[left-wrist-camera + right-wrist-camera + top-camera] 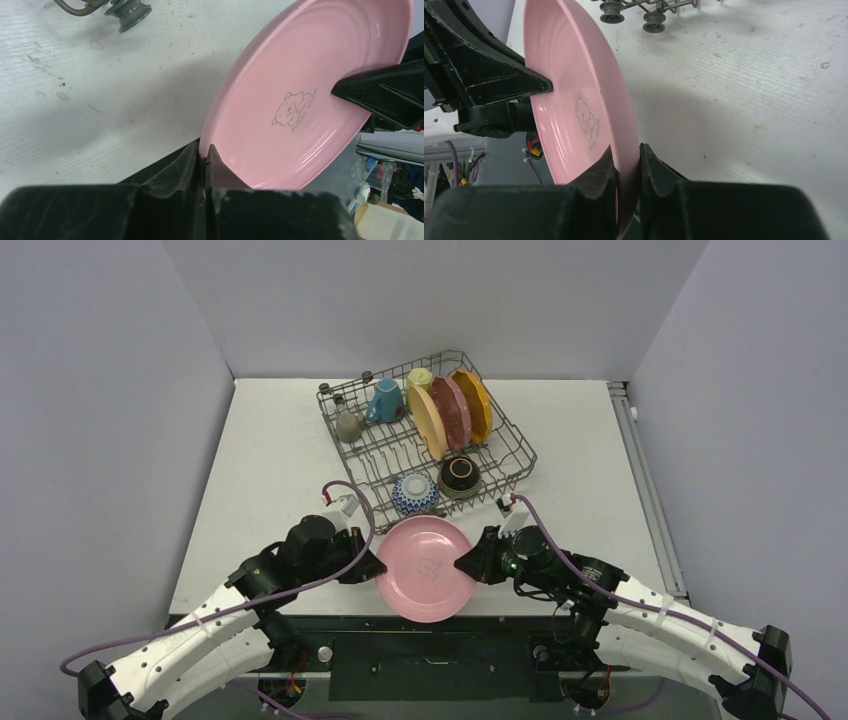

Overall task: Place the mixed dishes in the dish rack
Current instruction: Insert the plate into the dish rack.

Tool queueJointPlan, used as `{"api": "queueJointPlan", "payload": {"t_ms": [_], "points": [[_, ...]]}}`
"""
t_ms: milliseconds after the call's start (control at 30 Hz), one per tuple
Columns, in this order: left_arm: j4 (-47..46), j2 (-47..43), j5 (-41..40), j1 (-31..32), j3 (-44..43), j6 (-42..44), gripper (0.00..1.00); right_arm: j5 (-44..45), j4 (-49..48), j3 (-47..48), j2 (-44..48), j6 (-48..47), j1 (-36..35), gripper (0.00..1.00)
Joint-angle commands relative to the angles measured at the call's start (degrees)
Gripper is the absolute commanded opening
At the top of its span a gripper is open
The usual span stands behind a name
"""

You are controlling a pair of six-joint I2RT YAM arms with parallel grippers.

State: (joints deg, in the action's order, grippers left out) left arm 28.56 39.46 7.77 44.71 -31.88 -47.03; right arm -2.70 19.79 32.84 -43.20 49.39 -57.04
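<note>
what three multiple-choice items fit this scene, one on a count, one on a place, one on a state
1. How many plates stand in the dish rack? A four B one C five
2. Where is the light pink plate? A in the rack B between left hand and right hand C out of sight
3. Right hand: A wide open B shut on nothing C shut on the plate's rim
A: yellow plate, dark red plate, dark pink plate, orange plate stand upright. B: a hand grips each side. C: it pinches the rim.

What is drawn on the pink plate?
The pink plate bears a small grey bear outline; left wrist view.
</note>
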Motion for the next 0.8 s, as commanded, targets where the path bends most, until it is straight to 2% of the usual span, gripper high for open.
{"api": "queueJointPlan", "payload": {"t_ms": [0,100,133,233,300,767], "points": [[-1.1,-0.6,0.0,-0.5,-2.9,0.5,0.05,1.7,-3.3,-0.6,-0.2,-0.3,-0.3,0.0],[0.0,-0.4,-0.6,-0.7,-3.2,0.9,0.21,2.5,-3.4,-0.1,0.0,-0.3,-0.3,0.0],[0.2,-0.3,-0.9,-0.8,-3.4,0.9,0.31,2.5,-3.3,0.3,0.0,-0.4,-0.3,0.0],[1.3,-0.4,-1.4,-0.9,-4.1,1.6,0.52,4.6,-2.5,2.0,-0.3,-1.0,-0.3,0.0],[2.3,-0.6,-2.1,-0.9,-4.7,2.1,0.59,5.5,-1.5,3.4,-0.7,-1.8,-0.3,0.0],[12.3,-2.7,-7.2,-1.5,-13.8,9.4,0.77,14.1,9.1,17.8,-7.2,-9.2,-0.4,0.0]]}}
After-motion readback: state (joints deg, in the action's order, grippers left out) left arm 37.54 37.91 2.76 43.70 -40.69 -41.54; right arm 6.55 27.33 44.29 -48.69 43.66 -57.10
